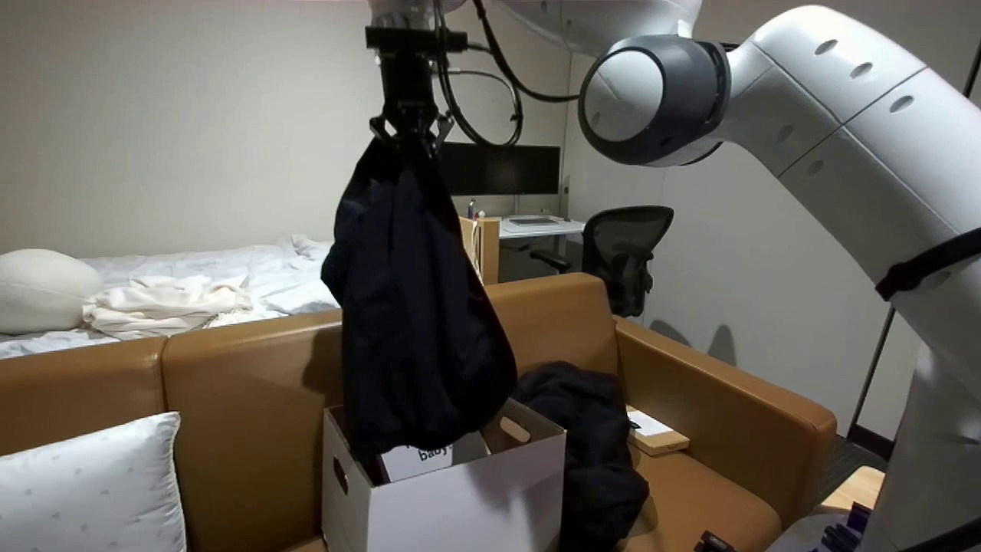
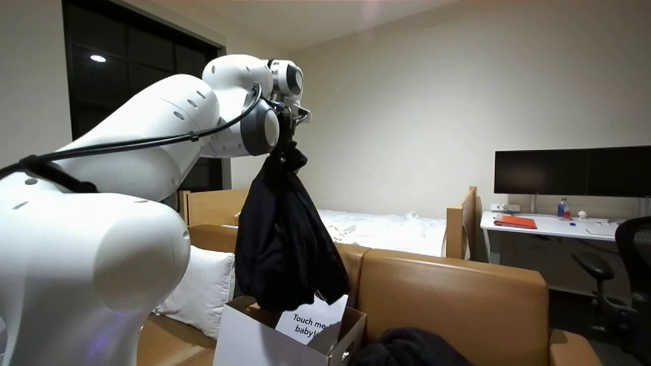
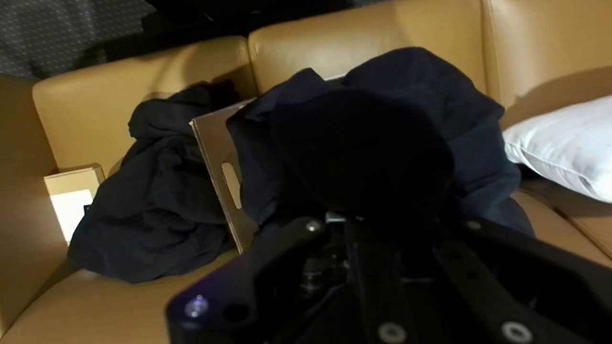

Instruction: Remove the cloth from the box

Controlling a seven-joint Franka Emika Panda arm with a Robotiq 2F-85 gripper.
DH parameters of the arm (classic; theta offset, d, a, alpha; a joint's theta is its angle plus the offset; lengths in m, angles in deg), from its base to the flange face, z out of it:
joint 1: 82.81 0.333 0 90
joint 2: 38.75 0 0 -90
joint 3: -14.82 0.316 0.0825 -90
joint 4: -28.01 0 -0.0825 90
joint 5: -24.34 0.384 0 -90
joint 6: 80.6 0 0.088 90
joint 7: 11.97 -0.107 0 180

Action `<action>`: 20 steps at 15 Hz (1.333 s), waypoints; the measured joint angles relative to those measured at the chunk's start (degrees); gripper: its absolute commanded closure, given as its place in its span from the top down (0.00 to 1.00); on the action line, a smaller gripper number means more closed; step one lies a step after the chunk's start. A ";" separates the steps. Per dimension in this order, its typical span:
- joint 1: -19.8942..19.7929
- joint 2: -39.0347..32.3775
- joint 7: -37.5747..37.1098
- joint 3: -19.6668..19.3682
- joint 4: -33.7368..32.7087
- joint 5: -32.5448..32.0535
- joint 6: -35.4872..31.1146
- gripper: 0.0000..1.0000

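Gripper (image 1: pixel 412 138): pinching dark cloth (image 1: pixel 418 322)
Box (image 1: pixel 460 502): below, cloth hiding part
Lettered card (image 2: pixel 307 325): inside box
Black bundle (image 1: pixel 590 452): beside box
Pillow (image 1: pixel 92 491): on sofa (image 1: pixel 245 422)

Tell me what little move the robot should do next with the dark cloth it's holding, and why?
I'd probably lift the end effector straight up a little. It holds the dark cloth, whose bottom overlaps the box in both exterior views. I can't tell if it's clear, so going sideways now might snag.
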 measured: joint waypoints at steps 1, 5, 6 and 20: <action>-0.35 0.62 -1.39 0.02 -2.87 0.11 0.37 0.08; -0.98 2.90 -2.82 0.13 -4.44 0.23 0.86 0.08; -0.96 2.77 -2.86 0.15 -4.26 0.23 0.86 0.02; -14.83 9.22 -3.50 -4.27 -3.25 -4.12 -14.15 0.02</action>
